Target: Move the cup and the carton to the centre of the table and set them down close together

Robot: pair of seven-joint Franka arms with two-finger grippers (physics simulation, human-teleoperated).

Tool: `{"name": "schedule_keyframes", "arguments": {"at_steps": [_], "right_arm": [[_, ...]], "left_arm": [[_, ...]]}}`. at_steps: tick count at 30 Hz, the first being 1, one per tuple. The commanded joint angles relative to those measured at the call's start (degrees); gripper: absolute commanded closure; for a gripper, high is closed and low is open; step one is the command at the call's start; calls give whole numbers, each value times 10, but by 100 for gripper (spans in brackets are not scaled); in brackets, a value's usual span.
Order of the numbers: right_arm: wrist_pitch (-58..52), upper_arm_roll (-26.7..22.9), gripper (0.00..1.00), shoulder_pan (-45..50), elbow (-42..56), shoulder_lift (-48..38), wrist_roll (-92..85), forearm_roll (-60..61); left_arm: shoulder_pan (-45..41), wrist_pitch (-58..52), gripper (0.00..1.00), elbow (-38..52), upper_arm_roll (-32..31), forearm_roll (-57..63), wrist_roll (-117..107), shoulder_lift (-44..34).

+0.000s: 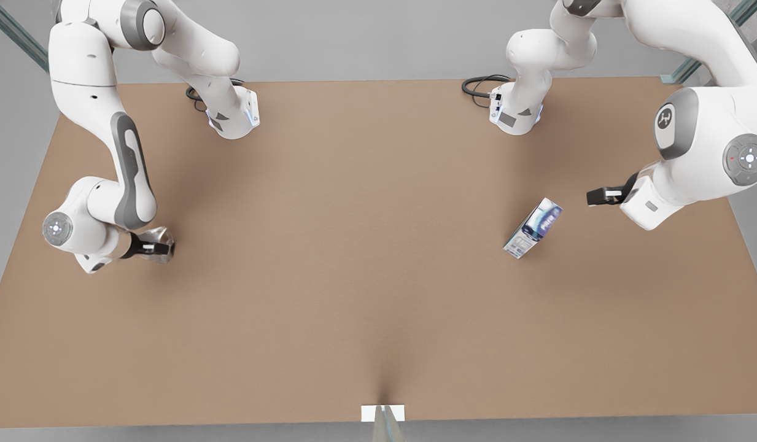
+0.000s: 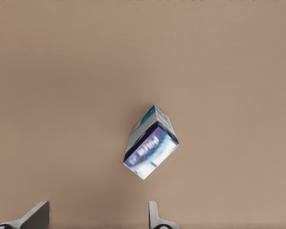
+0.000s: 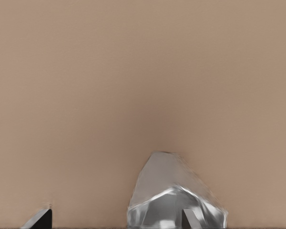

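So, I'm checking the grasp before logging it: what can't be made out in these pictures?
- Front view: the right gripper overlaps the cup, so whether its open fingers touch it cannot be told.
- Right wrist view: the cup's near end is cut off by the picture's edge, and one fingertip covers part of it.
- Left wrist view: the carton's print is blurred, unreadable.
- Front view: the open left gripper's height over the table is unclear.
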Motion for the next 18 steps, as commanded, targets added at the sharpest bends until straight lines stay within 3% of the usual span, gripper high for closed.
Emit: {"name": "schedule_keyframes", "arguments": {"at_steps": [1,14,16,18], "right_arm": [[0,0,0,0,-1,-1,0,0],[46,0,0,-7,-51,10,-13,0],[53,0,7,-7,-45,20,-13,1],[71,0,23,-6,-47,30,-12,1]], "left_arm": [[0,0,0,0,0,0,0,0],[0,0,0,0,-1,0,-2,3],[0,0,0,0,-1,0,-3,3],[0,0,0,1,-1,0,-4,3]]}}
